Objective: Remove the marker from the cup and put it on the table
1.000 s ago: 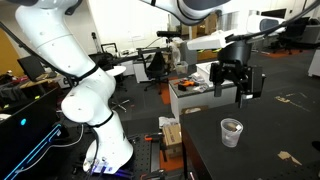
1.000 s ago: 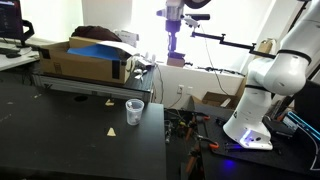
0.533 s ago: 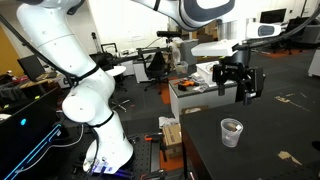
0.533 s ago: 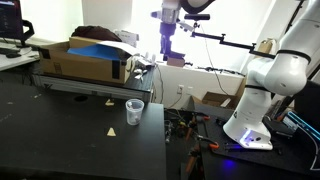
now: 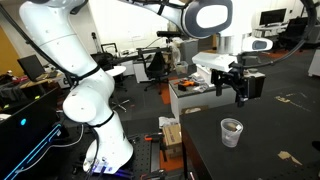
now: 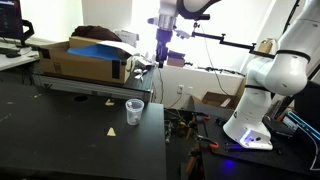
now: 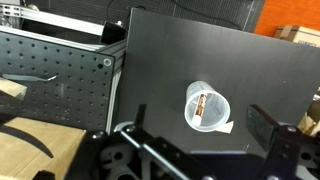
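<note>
In the wrist view, shows the short thin pen-like marker (image 7: 201, 106) inside the small translucent whitish plastic cup (image 7: 219, 114), just right of the frame centre. Places that cup upright on the large dark flat table (image 7: 190, 45), near its left edge. In both exterior views, finds the cup (image 5: 231, 131) (image 6: 134, 112) low in the frame and the black two-finger gripper (image 5: 240, 97) higher up, not touching it. Holds the jaws apart, clamped on nothing. Behind the table, upper left, shows a brown cardboard box (image 6: 85, 62).
</note>
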